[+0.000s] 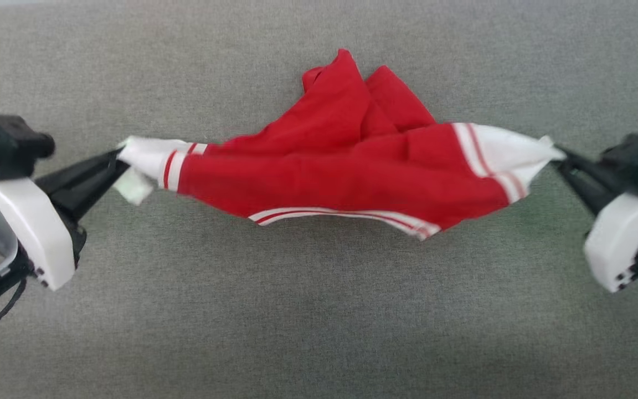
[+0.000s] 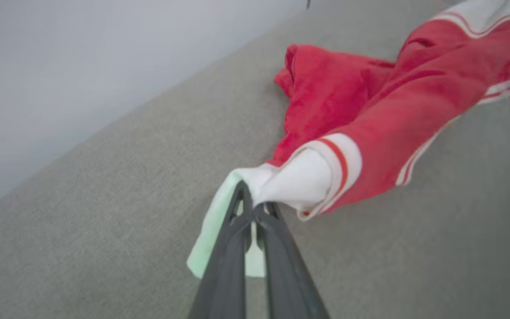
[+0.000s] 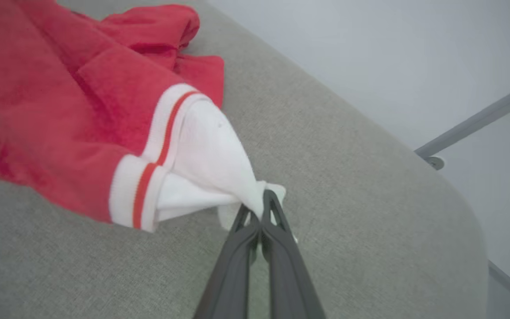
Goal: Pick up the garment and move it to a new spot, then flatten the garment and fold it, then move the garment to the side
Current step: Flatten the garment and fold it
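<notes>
Left gripper [image 1: 120, 157] is pointing in from the left edge of the head view, its dark fingers pressing together on the tip of one white sleeve of the garment [image 1: 341, 172]. Right gripper [image 1: 556, 153] is pointing in from the right edge, likewise pinching the other white sleeve. The garment is stretching between the two across the middle of the grey fabric surface [image 1: 319, 316], with its red body bunching into folds on the far side.

Along the left wrist view, the left gripper [image 2: 251, 207] is showing its jaws closed tight on white sleeve cloth, and a pale green tag [image 2: 213, 235] is hanging beside the fingers. The garment [image 2: 392, 119] is running away toward the upper right, its crumpled red part lying on the grey fabric surface [image 2: 104, 230] near a pale wall [image 2: 60, 66].

Along the right wrist view, the right gripper [image 3: 264, 209] is gripping the gathered point of the other sleeve with its jaws shut. The garment [image 3: 60, 110] is spreading toward the upper left over the grey fabric surface [image 3: 361, 212], and a metal bar [image 3: 476, 119] is slanting across the pale wall [image 3: 348, 48] beyond the edge.
</notes>
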Tool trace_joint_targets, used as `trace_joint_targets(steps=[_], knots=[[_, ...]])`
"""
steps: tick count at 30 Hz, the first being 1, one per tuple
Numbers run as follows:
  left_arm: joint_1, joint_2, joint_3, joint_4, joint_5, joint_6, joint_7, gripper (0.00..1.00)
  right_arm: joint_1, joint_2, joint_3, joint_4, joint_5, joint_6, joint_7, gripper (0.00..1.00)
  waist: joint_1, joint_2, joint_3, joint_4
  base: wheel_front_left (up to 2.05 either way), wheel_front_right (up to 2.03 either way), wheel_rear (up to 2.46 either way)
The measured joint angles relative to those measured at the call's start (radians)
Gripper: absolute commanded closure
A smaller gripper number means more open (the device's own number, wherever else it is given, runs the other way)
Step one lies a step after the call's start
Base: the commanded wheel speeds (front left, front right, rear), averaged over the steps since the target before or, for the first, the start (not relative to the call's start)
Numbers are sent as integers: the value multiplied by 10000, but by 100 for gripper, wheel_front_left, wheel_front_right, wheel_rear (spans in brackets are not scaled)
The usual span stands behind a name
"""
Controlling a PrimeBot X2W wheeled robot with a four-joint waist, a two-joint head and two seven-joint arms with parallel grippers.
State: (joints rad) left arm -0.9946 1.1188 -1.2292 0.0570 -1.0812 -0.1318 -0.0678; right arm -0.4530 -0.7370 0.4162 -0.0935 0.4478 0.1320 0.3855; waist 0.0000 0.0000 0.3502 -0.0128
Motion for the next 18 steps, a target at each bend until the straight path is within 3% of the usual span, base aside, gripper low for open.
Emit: trace_joint_targets(steps=[4, 7, 8, 10, 11, 15, 18], knots=[[-8, -451, 399, 378, -936, 0, -805, 100, 206, 253, -1103, -562, 36, 0, 215, 100, 0, 0, -33, 32, 0, 0, 0], [-170, -1120, 734, 968, -1739, 0, -1149, 100, -353, 863, -1578, -357, 113, 0, 215, 100, 0, 0, 79, 31, 0, 0, 0], [-557, -1693, 1060, 1565, -2326, 0, -1231, 100, -1185, 1396, -1981, 123, -4, 0, 90, 100, 0, 0, 228, 32, 0, 0, 0], [-1164, -2259, 1446, 2447, -2679, -2, -1281, 100, -2298, 2121, -2311, 765, -58, 0, -144, 100, 0, 0, 426, 38, 0, 0, 0], [-1164, -2259, 1446, 2447, -2679, -2, -1281, 100, -2298, 2121, -2311, 765, -58, 0, -144, 100, 0, 0, 426, 38, 0, 0, 0], [-2817, -3273, 2155, 4272, -3035, 0, -1279, 100, -5010, 3373, -2880, 2608, -349, 0, -803, 100, 1, -1, 914, 17, 0, 0, 0], [-4346, -3977, 2564, 5733, -2876, 2, -1415, 100, -6993, 3956, -3110, 4107, -729, 0, -1452, 100, 1, 0, 1298, -8, 0, 0, 0]])
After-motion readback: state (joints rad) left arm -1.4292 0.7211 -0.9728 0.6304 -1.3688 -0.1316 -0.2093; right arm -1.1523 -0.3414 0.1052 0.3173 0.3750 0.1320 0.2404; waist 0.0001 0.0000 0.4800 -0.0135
